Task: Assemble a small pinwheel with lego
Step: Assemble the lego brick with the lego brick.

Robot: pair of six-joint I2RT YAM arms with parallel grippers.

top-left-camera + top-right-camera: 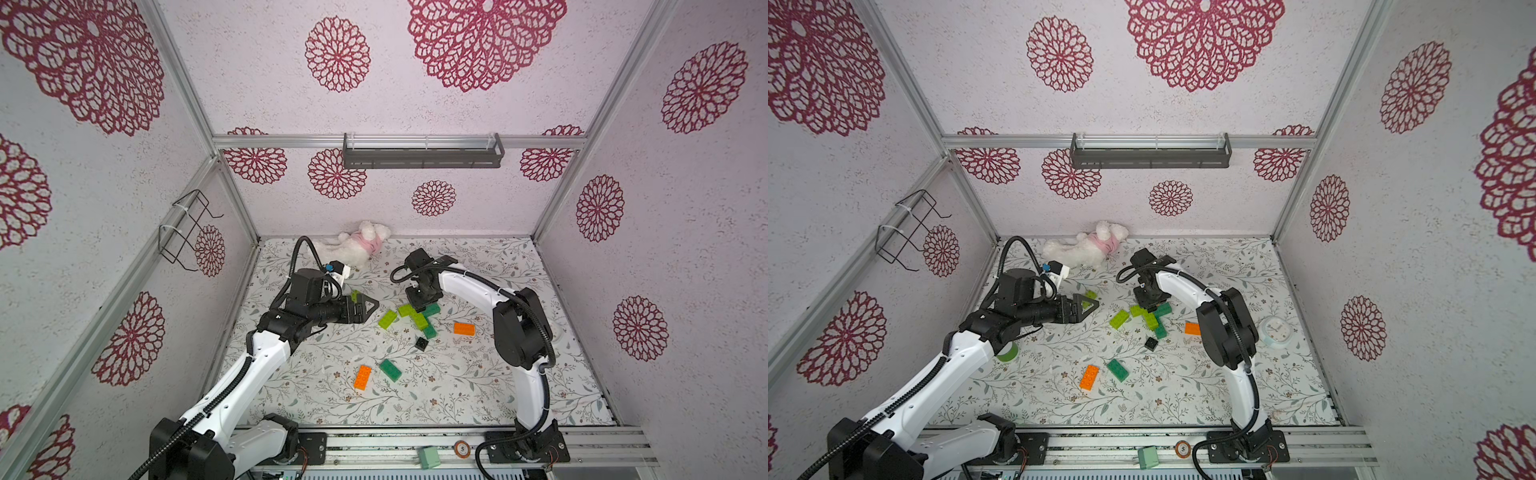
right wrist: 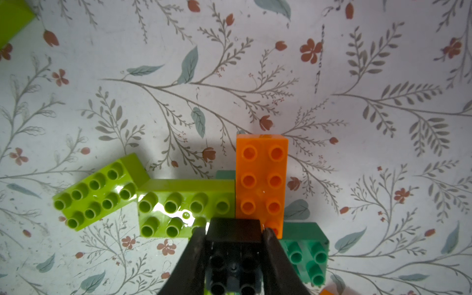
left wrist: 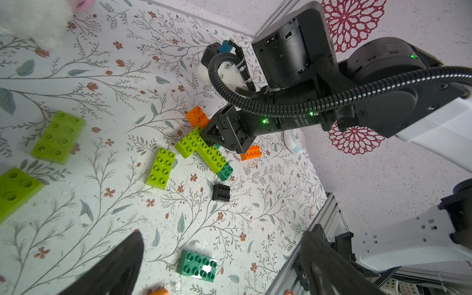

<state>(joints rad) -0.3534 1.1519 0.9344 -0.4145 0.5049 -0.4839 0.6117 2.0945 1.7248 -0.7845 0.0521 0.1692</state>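
Lego bricks [image 1: 387, 319] scattered on floral mat [image 1: 457, 386]; pale walls [image 1: 270, 62], crimson rosettes [image 1: 337, 54]

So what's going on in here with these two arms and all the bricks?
The right gripper is shut on a black square brick, holding it over a cluster where a lime green brick, an orange brick and a dark green brick meet. The left gripper hangs open off to the side, holding nothing. A second black square brick and a loose lime green brick lie apart on the floral table.
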